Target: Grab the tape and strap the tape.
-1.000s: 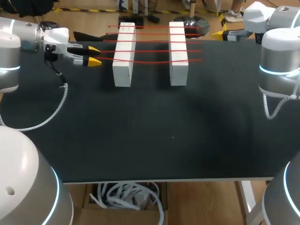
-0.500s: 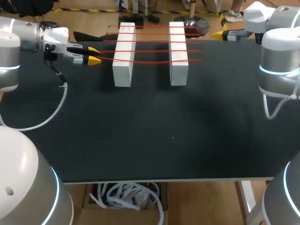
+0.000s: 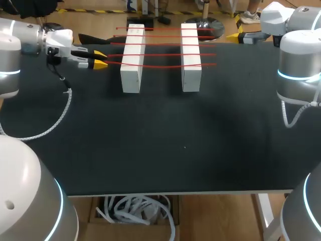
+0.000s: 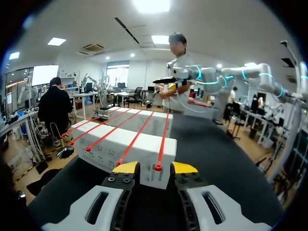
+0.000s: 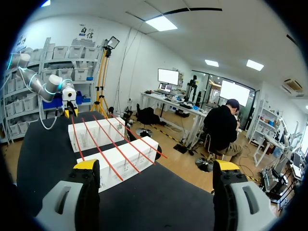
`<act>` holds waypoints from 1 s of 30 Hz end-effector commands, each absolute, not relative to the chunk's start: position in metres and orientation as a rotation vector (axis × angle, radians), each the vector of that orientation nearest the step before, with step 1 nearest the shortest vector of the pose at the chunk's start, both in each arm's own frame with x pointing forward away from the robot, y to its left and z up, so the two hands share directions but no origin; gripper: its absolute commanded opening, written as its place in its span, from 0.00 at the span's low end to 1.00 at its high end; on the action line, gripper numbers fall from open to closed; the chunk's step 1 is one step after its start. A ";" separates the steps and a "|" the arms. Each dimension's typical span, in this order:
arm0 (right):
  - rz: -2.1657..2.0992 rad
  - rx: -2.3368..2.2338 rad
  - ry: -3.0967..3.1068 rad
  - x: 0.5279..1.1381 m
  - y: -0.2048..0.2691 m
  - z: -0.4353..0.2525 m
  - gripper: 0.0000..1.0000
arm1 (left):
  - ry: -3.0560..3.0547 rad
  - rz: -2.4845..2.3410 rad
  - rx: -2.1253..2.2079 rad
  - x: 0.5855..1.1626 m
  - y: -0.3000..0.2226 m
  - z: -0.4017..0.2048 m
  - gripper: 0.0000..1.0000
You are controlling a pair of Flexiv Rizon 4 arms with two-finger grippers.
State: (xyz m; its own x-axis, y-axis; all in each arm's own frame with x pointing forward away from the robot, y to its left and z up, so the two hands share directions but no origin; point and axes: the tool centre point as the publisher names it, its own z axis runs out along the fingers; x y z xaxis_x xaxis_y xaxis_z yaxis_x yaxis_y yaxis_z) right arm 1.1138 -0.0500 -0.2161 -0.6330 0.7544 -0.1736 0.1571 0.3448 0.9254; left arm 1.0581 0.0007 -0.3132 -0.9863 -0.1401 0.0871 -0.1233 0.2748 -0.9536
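Two long white blocks lie side by side at the back of the black table, with several red tape strips stretched across both. My left gripper hovers just left of the left block at the strips' ends. In the left wrist view it is open, fingers a little apart, and the end of the outermost strip lies between the yellow tips untouched. Off the back right corner, my right gripper is wide open and empty; its wrist view looks over both blocks.
A white coiled cable hangs from my left arm over the table's left side. The table's dark surface stretches from the blocks to the front edge. My right arm's silver body stands at the right edge.
The left gripper's fingers have drawn closer together around the strip's end. Neither arm has visibly shifted, and the right gripper stays wide open.
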 end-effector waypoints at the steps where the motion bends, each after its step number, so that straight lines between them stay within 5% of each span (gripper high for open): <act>1: 1.291 0.793 2.013 1.114 -0.050 -0.216 1.00 | 2.496 -1.871 -0.254 1.059 0.002 -0.314 0.25; 15: 1.291 0.793 2.013 1.114 -0.050 -0.216 1.00 | 2.491 -1.874 -0.273 1.057 0.002 -0.314 0.22; 20: 1.291 0.793 2.013 1.114 -0.050 -0.216 1.00 | 2.492 -1.872 -0.271 1.058 0.002 -0.314 0.06; 28: 1.291 0.793 2.013 1.114 -0.050 -0.216 1.00 | 2.492 -1.880 -0.274 1.058 0.002 -0.315 0.07; 30: 1.291 0.793 2.013 1.114 -0.050 -0.216 1.00 | 2.493 -1.878 -0.274 1.059 0.002 -0.315 0.00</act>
State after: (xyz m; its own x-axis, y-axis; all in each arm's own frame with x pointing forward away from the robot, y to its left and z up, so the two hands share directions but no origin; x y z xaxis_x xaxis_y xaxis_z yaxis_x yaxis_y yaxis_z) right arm 1.1138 -0.0500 -0.2161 -0.6330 0.7544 -0.1736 0.1571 0.3448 0.9254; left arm 1.0578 0.0014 -0.3137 -0.9844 -0.1467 0.0975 -0.1343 0.2664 -0.9545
